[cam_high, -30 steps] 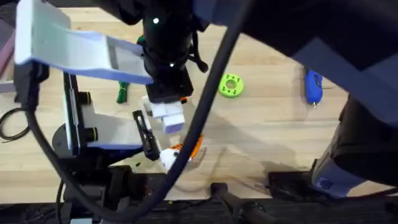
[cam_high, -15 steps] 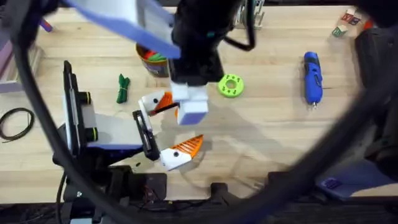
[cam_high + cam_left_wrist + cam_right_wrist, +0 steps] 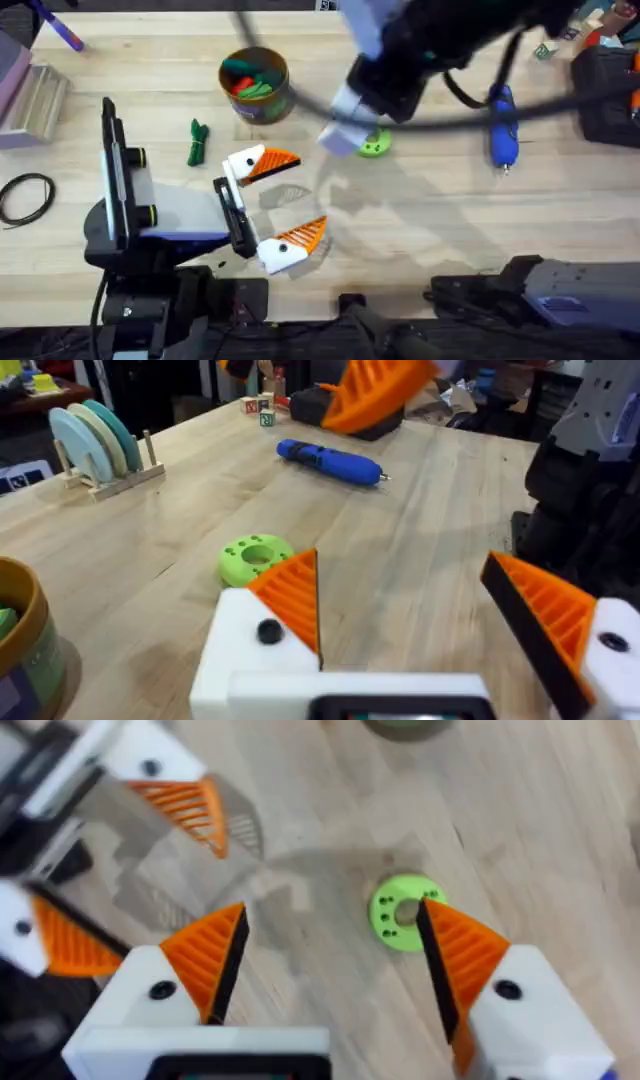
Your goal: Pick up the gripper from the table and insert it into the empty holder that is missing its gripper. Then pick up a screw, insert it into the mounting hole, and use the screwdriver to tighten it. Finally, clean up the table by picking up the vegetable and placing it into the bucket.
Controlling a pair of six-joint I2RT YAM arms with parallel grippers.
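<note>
- The screwdriver (image 3: 502, 125) lies flat on the surface (image 3: 430, 230) at the far right, its long axis running near-to-far in the overhead view — thin silver tip toward the near edge. In the left wrist view it (image 3: 328, 461) lies beyond the lime-green disc (image 3: 255, 557).
- The vegetable (image 3: 196, 141) lies on the surface left of centre, long axis also roughly near-to-far, just beyond the black-and-white arm's (image 3: 125, 195) upright frame.
- The bucket (image 3: 254, 84) stands upright toward the far side, between the vegetable and the disc (image 3: 374, 144), with green and orange-red items inside.
- Two white mounts sit on the black jaw of that arm, each carrying an orange finger: the farther one (image 3: 262, 163) points right, the nearer one (image 3: 292, 243) points right and slightly away.
- The right tool (image 3: 325, 970) hangs above the surface with its orange-padded fingers (image 3: 212, 960) wide apart and nothing between them — the disc (image 3: 404, 911) lies below, by its other finger. Overhead, the arm (image 3: 400, 65) reaches across the disc.
- The left tool (image 3: 420, 620) is likewise spread open and holds nothing; its pads (image 3: 292, 595) frame the bare wood.
- A coiled black cable (image 3: 25, 196) lies at the left edge.
</note>
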